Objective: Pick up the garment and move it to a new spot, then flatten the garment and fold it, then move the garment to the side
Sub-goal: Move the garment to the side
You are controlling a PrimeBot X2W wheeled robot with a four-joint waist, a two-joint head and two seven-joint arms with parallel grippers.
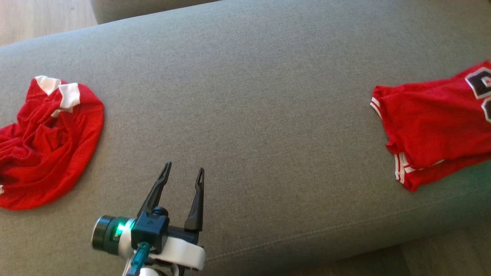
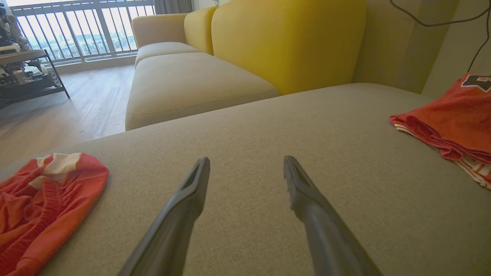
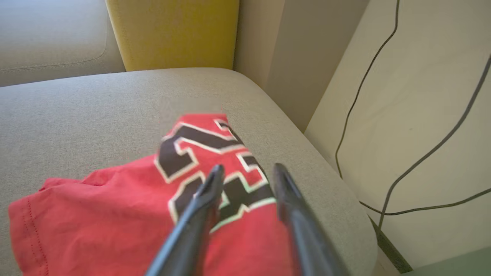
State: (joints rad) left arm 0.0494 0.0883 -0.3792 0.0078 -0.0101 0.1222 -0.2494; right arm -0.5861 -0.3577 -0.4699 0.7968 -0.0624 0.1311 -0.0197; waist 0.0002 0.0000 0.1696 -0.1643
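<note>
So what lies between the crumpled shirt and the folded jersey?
Between shirt and jersey: bare cushion, plus the open left gripper, in the head view.

We count two red garments, one crumpled garment [image 1: 50, 142] and one folded garment [image 1: 433, 122], plus one grey cushion [image 1: 249, 96].

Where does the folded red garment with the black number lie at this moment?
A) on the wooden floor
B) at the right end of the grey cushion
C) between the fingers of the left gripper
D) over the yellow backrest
B: in the head view the folded red garment rests on the grey cushion, close to its right end.
</note>
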